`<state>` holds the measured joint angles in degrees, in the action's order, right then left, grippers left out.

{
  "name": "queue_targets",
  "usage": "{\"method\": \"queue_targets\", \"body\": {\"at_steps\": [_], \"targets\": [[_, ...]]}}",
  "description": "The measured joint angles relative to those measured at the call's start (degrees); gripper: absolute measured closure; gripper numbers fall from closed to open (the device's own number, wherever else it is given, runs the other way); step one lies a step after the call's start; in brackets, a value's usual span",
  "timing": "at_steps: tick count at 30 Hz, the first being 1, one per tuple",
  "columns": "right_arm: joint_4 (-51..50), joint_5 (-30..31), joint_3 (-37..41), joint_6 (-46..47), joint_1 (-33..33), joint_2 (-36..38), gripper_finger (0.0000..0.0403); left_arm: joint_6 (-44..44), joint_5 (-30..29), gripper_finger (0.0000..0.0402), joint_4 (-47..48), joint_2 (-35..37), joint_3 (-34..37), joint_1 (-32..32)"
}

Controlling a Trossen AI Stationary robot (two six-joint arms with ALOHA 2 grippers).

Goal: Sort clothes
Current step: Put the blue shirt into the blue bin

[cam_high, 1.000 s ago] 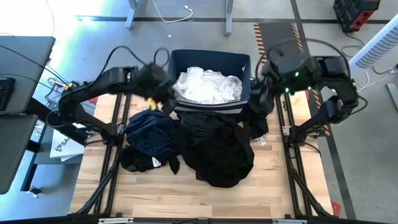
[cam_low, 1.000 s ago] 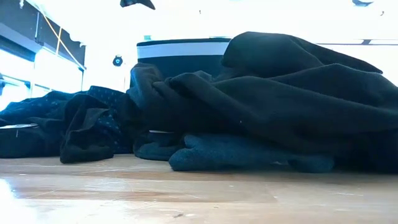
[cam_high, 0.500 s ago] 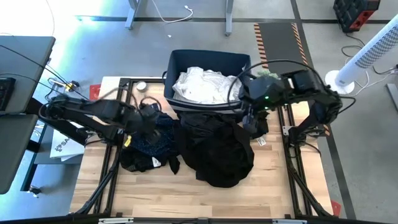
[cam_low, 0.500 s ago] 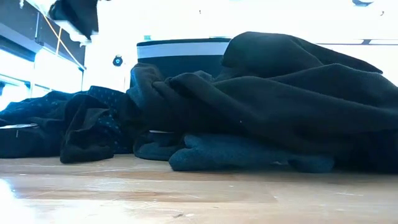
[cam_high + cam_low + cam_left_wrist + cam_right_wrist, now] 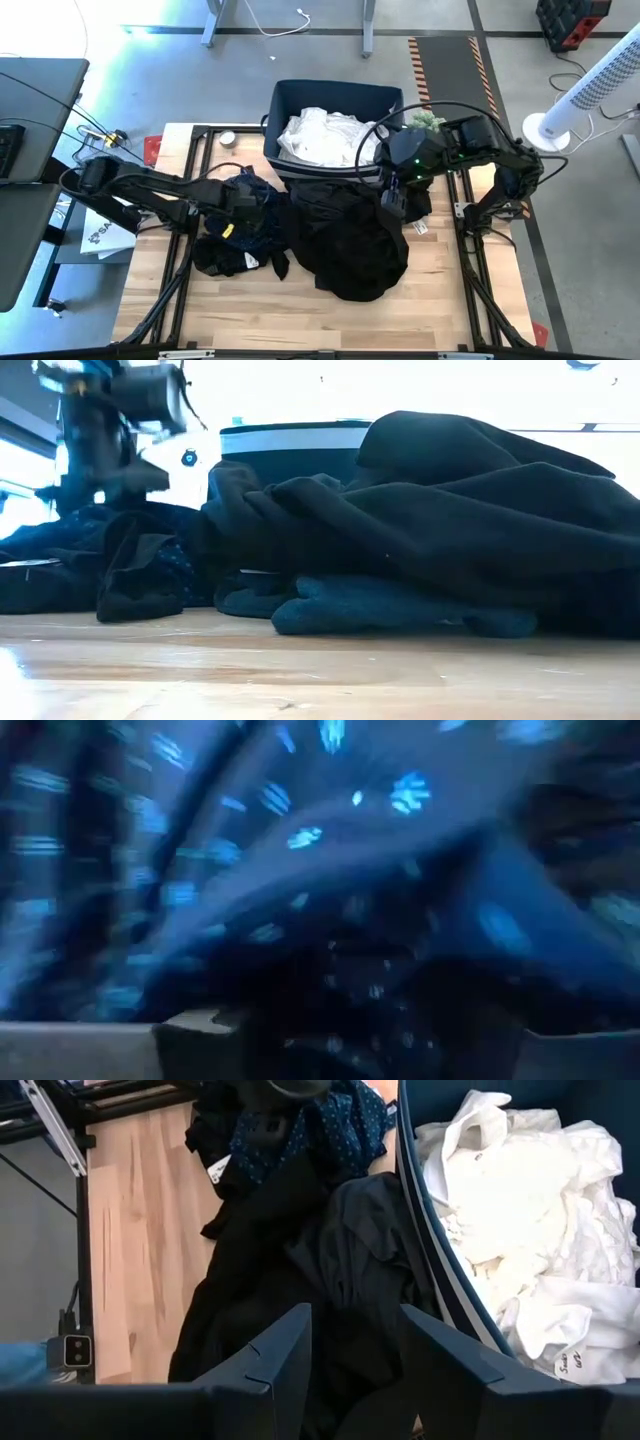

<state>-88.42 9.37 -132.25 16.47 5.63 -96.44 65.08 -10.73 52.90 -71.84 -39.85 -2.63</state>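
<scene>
The clothes lie on the wooden table. A navy garment with white dots (image 5: 262, 222) is at the left, and a small black piece (image 5: 225, 262) sits in front of it. A big black pile (image 5: 350, 240) fills the middle. White shirts (image 5: 330, 135) fill the dark blue bin (image 5: 335, 93) at the far edge. My left gripper (image 5: 235, 200) stands open, pointing down, right at the dotted garment (image 5: 300, 870). My right gripper (image 5: 355, 1355) hangs open and empty above the black pile's far right part, beside the bin's corner. My left gripper is open and comes down from above at the top of the navy dotted garment (image 5: 380, 950), one finger on either side of a bunch of cloth. The view is blurred, so I cannot tell whether the fingers touch the fabric.
The bin's front wall (image 5: 430, 1250) stands close behind the black pile. Bare wood (image 5: 300, 320) runs along the near edge. A black frame rail (image 5: 185, 200) crosses the table's left side. A white fan (image 5: 590, 90) stands on the floor at the right.
My left gripper has swung away from the bin's left front corner, toward the table's near left. It has dropped steeply onto the navy dotted garment and rolled as it went. My right gripper has drifted a little from the bin's right corner out over the black pile.
</scene>
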Motion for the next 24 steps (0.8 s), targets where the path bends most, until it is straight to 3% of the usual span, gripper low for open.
{"method": "queue_targets", "body": {"at_steps": [2, 5, 8, 11, 17, 21, 24], "targets": [[0.1, 0.0, 0.0, 0.0, 0.0, 0.0, 0.0258, -1.9, 3.8, 0.0214, -7.3, -1.0, 3.7, 1.4], [0.4, 0.0, 0.0, 0.9, 0.0, 0.0, 0.0258, -2.4, 8.9, 0.0275, -15.7, -2.4, 7.2, 2.3], [0.4, 0.0, 0.0, 2.8, 0.0, 0.0, 0.0258, -2.2, 10.6, 0.0367, -16.3, -2.9, 7.6, 2.4], [0.4, 0.0, 0.0, 3.4, 0.3, 0.0, 0.0258, -5.5, 12.0, 0.0386, -14.1, -0.8, 5.6, 3.0], [0.4, 0.5, 0.0, 3.5, 0.5, 0.0, 0.0258, -11.9, 4.3, 0.0395, 5.4, 7.6, -9.1, 3.1], [1.3, 6.5, 0.0, 1.2, 0.3, 0.0, 0.0258, -16.7, -3.4, 0.0398, 16.0, 11.9, -24.1, 3.1], [4.2, 10.1, 0.0, -0.7, -0.5, 0.0, 0.0258, -22.2, -8.6, 0.0398, 17.6, 13.2, -36.1, 3.1]]}}
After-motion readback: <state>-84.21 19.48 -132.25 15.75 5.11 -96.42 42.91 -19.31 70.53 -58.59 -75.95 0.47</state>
